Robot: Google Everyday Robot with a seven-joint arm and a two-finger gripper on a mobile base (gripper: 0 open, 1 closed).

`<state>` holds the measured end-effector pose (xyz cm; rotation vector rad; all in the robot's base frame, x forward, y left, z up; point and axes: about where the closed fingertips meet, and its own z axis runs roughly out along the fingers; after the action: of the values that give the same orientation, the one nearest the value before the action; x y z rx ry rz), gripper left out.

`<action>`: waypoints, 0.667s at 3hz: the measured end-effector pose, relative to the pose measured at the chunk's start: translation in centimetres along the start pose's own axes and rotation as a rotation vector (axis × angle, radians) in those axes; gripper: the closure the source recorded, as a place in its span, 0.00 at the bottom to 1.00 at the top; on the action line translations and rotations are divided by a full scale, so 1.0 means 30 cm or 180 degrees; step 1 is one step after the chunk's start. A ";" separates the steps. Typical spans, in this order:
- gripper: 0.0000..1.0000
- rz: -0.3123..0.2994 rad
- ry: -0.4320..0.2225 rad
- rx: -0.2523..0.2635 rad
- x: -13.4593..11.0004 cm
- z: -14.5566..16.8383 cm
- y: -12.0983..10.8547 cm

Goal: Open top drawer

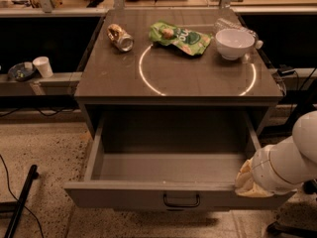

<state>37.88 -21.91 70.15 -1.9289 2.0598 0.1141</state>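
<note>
Top drawer [124,196]: pulled far out, lower centre.
Claw [246,181]: lower right, at drawer's right front corner; grip state can't tell.
Worktop [198,81]: can [121,36], green bag [181,36], white bowl [235,43], upper frame.

Grey top drawer [124,196] with black handle [182,201], cream gripper [246,182] at its right corner.

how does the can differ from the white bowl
The can lies on its side at back left; the bowl stands upright at back right. The can is small and brownish; the bowl is wider and white. Both rest on the cabinet top. The claw is at the front right corner of the open drawer.
</note>
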 end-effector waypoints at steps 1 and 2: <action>0.74 -0.0055 -0.0015 0.0010 -0.031 -0.034 0.011; 0.65 -0.0167 -0.0079 0.0026 -0.103 -0.103 -0.012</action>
<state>37.83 -19.82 74.00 -1.9651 1.9894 0.1168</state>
